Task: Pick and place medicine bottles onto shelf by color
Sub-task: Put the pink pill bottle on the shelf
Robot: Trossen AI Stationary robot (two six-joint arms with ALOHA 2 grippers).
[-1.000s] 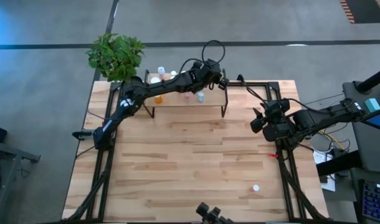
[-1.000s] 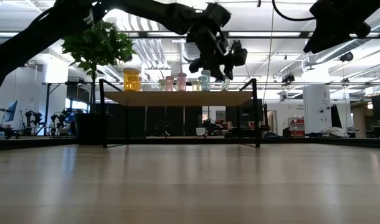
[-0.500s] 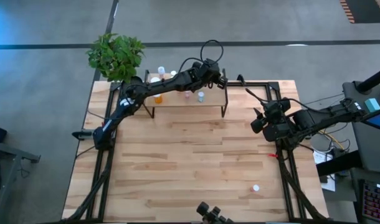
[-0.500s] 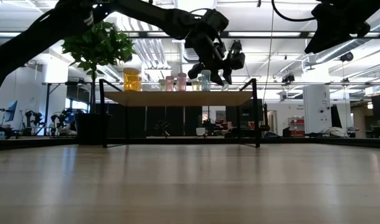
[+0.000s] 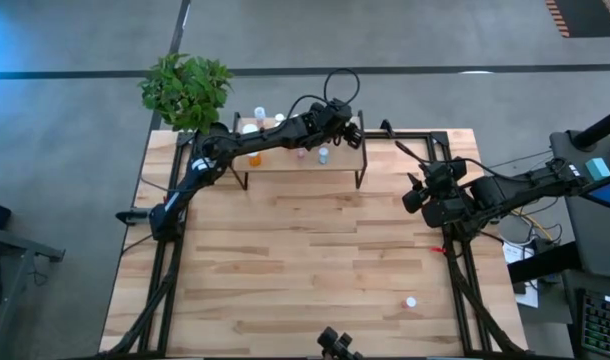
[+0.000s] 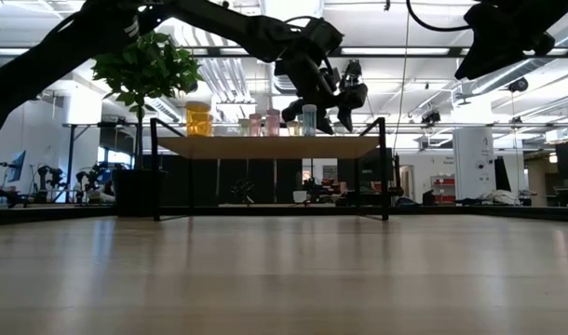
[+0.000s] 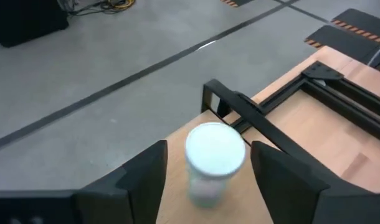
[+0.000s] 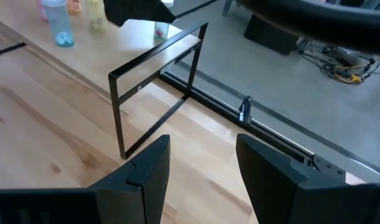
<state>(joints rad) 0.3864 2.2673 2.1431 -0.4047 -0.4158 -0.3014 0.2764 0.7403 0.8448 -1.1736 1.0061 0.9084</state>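
1. High view, starting at the near edge of the large wooden tabletop (image 5: 315, 260): we see one small white-capped bottle (image 5: 411, 301) standing alone near the front right corner, well apart from everything else. We judge it is waiting to be picked up.

2. Farther in, at the right edge of the table, the right gripper (image 5: 417, 192) hangs above the wood with nothing between its dark fingers (image 8: 146, 171). Its jaws stand apart and empty, and it looks toward the shelf's black end frame (image 8: 154, 84). We take this arm to be waiting.

3. At the far edge stands the small light-wood shelf on thin black metal legs (image 6: 265, 147). It serves as the container here. On its board sit a larger orange bottle (image 6: 197, 119) toward the left, then a row of little pink, teal and pale bottles (image 6: 270, 123), so the grouping by colour seems under way.

4. The left gripper (image 7: 205, 168) reaches over the shelf's right end. Its jaws are open: in the left wrist view a small bottle with a round white cap (image 7: 213, 152) stands upright on the board between the fingers (image 7: 143, 177), with a gap on each side. We judge it is about to be grasped.

5. Beyond the shelf's left corner, a green leafy plant (image 5: 185, 88) stands.
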